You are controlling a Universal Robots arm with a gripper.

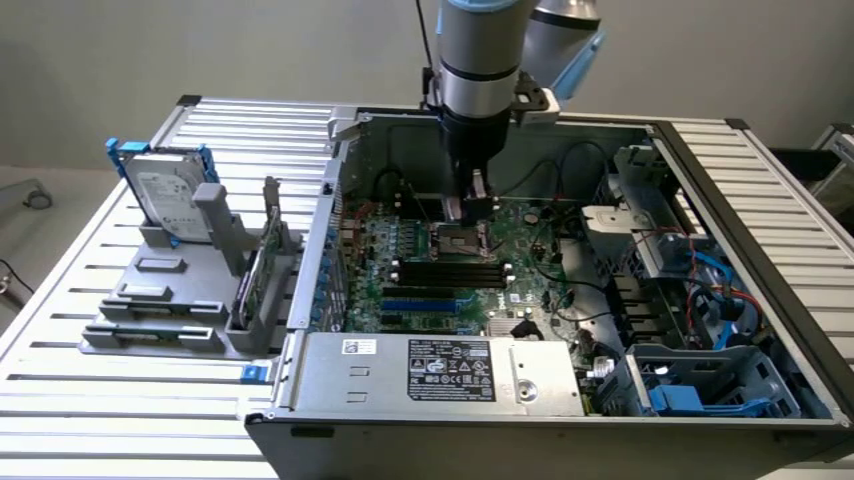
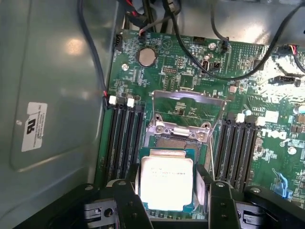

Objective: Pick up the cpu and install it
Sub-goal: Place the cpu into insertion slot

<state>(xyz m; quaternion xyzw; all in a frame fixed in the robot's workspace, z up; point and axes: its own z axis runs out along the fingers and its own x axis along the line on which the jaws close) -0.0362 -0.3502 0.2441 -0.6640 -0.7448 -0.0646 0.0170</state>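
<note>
While in gripper [image 2: 168,202], cpu [image 2: 166,177] inside tabletop case [image 1: 534,445]

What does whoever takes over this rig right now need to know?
Gripper: shut on the cpu, down inside the case.
Cpu: held flat, right over the socket, whose plate stands open.
Done: cpu picked up and at the socket.
Left: cpu not released, plate not closed. Cannot tell whether the cpu touches the socket.

Arm [image 1: 477,50] is sporting silver-grey tubes with a pale blue cap [image 1: 577,60], going black at the gripper [image 1: 470,208], chunky black fingers [image 2: 127,205] showing.
</note>
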